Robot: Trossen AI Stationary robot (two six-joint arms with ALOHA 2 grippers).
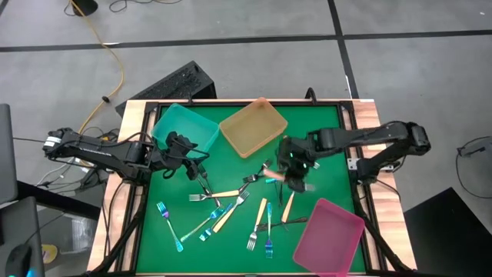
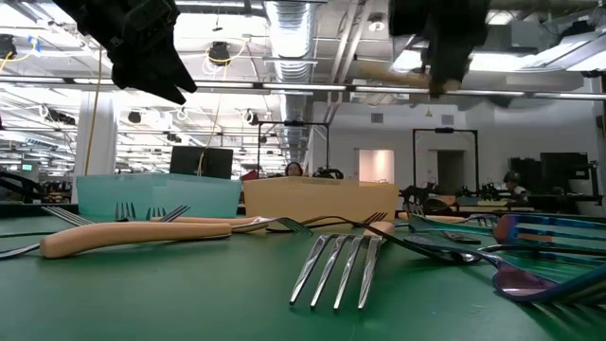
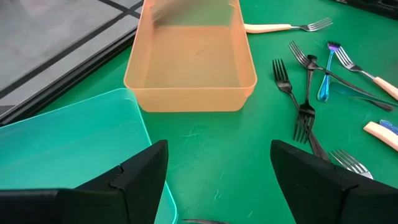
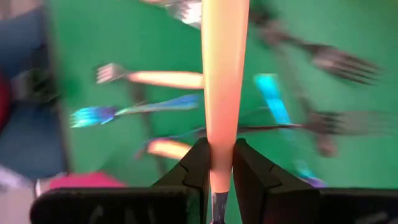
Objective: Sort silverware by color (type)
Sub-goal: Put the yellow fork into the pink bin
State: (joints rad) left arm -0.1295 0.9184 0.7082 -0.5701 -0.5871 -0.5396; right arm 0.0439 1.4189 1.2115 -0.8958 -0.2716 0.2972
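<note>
I hold right gripper (image 4: 216,163) fingers clamped on cream-handled utensil (image 4: 224,74), probably a fork, near amber tray (image 1: 253,127) | left gripper (image 3: 217,171) fingers spread, beside it

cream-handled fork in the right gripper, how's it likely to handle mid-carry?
Probably stiff: the cream-handled fork runs straight out from the right gripper with no sag. It may pivot or slip, since it's pinched near one end of a smooth, rounded handle. Likely light, as a narrow pinch holds it above the table.
</note>
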